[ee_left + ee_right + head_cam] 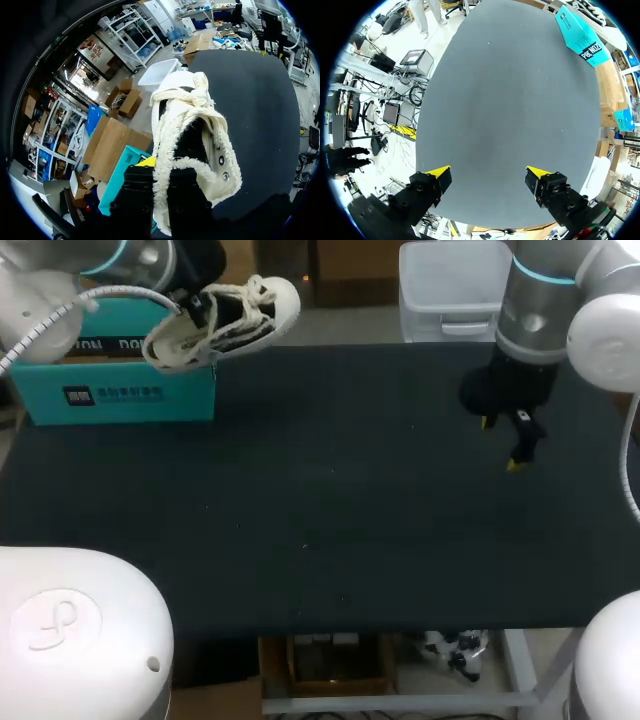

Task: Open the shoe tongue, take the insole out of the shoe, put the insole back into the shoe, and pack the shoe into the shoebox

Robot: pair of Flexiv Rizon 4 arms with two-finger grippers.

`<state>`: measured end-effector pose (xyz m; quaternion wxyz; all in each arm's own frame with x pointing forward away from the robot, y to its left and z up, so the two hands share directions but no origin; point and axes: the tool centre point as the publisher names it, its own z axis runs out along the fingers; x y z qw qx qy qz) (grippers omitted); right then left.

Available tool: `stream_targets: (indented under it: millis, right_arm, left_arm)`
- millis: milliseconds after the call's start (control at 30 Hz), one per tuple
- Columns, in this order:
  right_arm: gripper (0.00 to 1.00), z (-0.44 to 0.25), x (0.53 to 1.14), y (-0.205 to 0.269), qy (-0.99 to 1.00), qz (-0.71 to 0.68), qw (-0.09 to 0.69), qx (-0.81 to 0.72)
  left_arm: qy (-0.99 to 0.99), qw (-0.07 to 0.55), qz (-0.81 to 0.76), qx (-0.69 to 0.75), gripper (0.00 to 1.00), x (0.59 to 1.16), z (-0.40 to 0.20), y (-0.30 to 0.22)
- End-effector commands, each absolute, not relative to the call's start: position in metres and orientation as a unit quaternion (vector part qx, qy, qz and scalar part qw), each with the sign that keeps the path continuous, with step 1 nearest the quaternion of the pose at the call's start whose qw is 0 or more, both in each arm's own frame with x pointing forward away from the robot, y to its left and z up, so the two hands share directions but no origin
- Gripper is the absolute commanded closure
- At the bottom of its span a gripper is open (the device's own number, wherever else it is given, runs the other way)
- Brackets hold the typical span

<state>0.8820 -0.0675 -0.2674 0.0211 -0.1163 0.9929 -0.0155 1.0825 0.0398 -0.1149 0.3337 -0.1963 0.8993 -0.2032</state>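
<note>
1. Your left end effector [195, 308] is pinching the shoe [225, 322] by its side wall, one finger on each side
2. The shoe hangs in the air, off the bench [330, 500], just over the teal shoebox [120, 380] at the far left; not inside it yet
3. The left wrist view shows the same grip: left end effector [161, 190] clamped on the shoe [192, 145], laces bunched at the toe end, shoebox [122, 170] underneath
4. Your right end effector [515, 440] is spread and holds nothing, above bare bench on the right, well apart from the shoe; right wrist view confirms [489, 179]
5. The insole isn't visible; the shoe's inside is too dark to tell
6. Judgement: tongue and insole steps look done, packing is underway
7. Left to do: lower the shoe into the shoebox and release
</note>
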Motion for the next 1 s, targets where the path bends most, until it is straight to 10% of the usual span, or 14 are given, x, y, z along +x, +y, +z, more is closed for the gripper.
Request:
stream_targets:
  millis: [33,1000]
  right_arm:
    - [0.00,-0.267,0.881,-0.068,0.993,-0.015,0.022,-0.116]
    - [0.00,-0.267,0.881,-0.068,0.993,-0.015,0.022,-0.116]
  left_arm:
    - [0.904,0.311,-0.221,-0.194,1.00,1.133,-0.096,0.081]
    - [0.913,0.315,-0.167,-0.199,1.00,1.208,-0.179,0.208]
